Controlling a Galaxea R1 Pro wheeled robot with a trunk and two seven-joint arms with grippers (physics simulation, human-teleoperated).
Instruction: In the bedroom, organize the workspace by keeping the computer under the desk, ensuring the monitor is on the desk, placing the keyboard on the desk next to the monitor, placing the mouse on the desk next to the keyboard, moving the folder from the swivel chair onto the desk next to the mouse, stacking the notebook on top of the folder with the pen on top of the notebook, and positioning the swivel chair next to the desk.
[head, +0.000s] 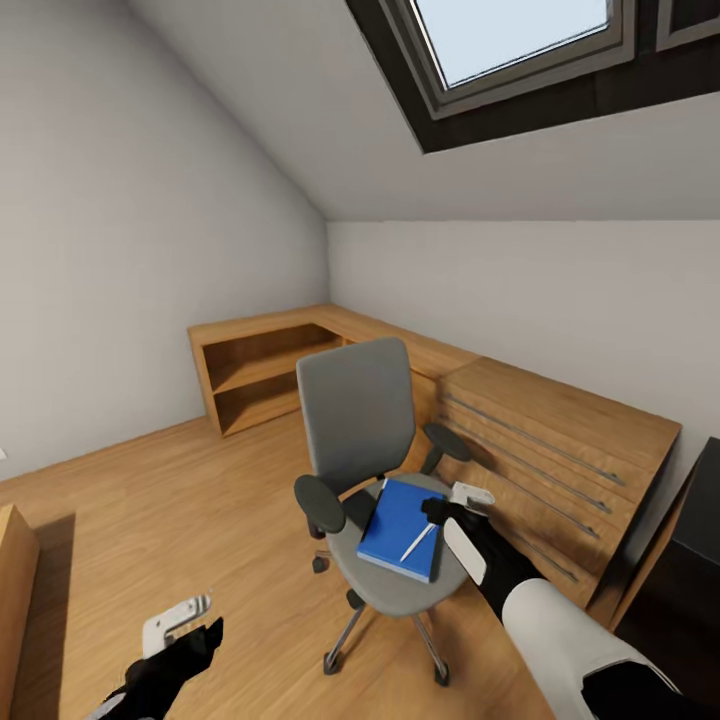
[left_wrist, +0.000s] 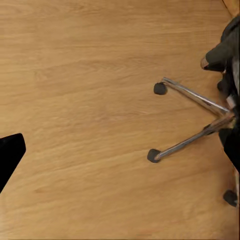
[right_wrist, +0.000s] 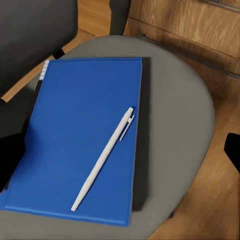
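The right tool (head: 462, 503) hovers just above the seat edge of the swivel chair (head: 355, 420), fingers spread, holding nothing. 1 folder (right_wrist: 82, 140) lies flat on the seat directly beneath it, 1 pen (right_wrist: 102, 159) resting diagonally along the folder's long axis. The right arm is nearer. The left tool (head: 180, 622) hangs over the floor (left_wrist: 90, 100), well apart; its opening cannot be judged.

Open wood plank floor (head: 150, 510) on the grey swivel chair's (head: 355, 420) left, low light-wood dresser (head: 560, 450) close behind its right side, dark armrests (head: 320, 500) flanking the seat, seat top open above blue folder (right_wrist: 85, 135) and white pen (right_wrist: 102, 159)
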